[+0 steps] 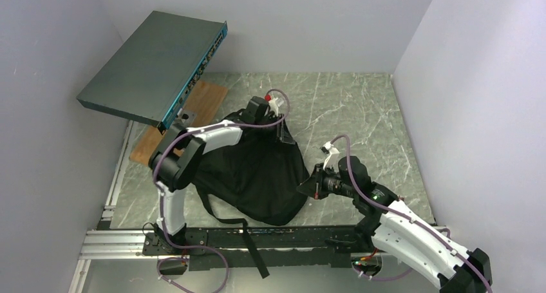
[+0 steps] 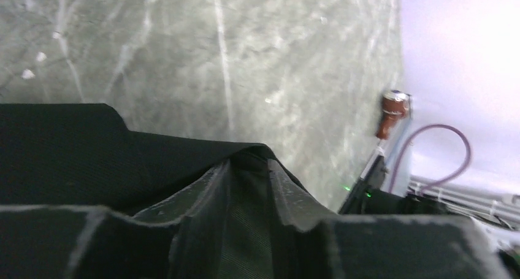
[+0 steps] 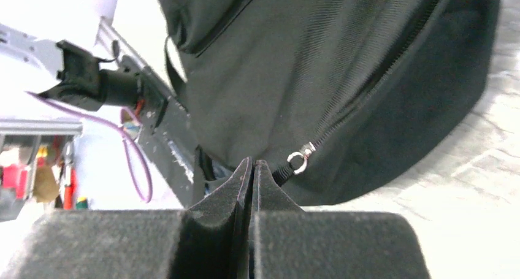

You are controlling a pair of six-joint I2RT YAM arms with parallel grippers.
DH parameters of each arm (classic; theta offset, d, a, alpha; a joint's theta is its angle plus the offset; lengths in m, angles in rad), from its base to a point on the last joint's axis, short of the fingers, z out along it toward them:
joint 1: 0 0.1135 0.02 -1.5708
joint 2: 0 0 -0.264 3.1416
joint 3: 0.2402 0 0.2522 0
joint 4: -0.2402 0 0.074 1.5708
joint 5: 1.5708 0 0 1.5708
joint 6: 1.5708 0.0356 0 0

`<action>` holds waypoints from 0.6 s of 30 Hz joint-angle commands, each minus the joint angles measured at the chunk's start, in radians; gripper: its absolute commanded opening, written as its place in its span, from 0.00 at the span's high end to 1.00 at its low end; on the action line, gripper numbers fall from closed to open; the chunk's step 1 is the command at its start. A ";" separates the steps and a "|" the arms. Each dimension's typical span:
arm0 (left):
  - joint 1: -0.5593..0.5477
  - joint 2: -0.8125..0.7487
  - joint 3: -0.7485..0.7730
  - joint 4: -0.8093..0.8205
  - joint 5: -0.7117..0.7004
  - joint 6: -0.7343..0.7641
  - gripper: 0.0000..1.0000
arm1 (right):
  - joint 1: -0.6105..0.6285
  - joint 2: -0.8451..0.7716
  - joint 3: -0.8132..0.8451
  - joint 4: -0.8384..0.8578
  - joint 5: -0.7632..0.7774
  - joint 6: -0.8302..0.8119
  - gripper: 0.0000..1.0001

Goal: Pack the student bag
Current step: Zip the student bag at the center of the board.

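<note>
Far left you've got one flat dark-green box (image 1: 154,64), propped at a tilt over one wooden board (image 1: 205,100). Your left fingers (image 1: 284,132) are at the far edge of the student bag (image 1: 257,177), closed on a fold of its black fabric. There's just the one bag, sitting mid-bench (image 1: 360,106) towards the near side, with one strap (image 1: 252,245) trailing over the near edge. You can't see inside it, so no telling what's in there. Your right fingers (image 3: 252,168) are pressed tight together at the bag's right edge, tips just beside the one silver zip ring (image 3: 298,159). Can't tell if they're pinching anything.
</note>
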 commanded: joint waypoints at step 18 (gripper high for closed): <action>-0.470 -1.022 -0.899 0.622 -0.533 0.351 0.31 | 0.016 0.164 0.242 -0.005 0.039 0.310 1.00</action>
